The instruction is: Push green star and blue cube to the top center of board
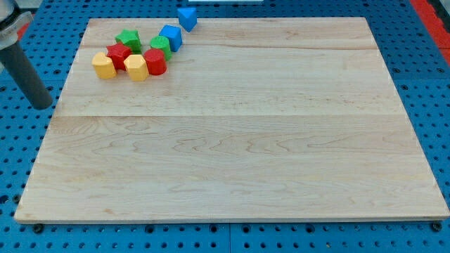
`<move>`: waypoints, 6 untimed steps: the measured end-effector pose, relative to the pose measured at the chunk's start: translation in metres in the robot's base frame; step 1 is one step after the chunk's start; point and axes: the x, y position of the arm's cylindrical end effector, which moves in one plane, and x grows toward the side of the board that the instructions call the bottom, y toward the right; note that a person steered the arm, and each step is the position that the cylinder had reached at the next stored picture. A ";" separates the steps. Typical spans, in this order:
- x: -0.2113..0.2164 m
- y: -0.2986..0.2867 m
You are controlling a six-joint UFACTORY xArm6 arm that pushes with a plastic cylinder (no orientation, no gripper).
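A thick dark-grey rod [27,74], smooth and round, shows at about nine o'clock. Its top meets a paler silvery collar [13,28], perhaps metal, cut off by the frame. My tip [43,105] ends blunt and flat.

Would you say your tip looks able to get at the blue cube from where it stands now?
Probably not directly: my tip sits off the board's left edge, and the yellow blocks and red blocks lie between it and the blue cube.

We see green star [128,38], blue cube [171,35], red [118,54] and yellow [103,65] blocks (bright, plain) on our pale wood-grained board [246,140].
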 end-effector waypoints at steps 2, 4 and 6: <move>-0.024 0.001; -0.091 0.083; -0.125 0.044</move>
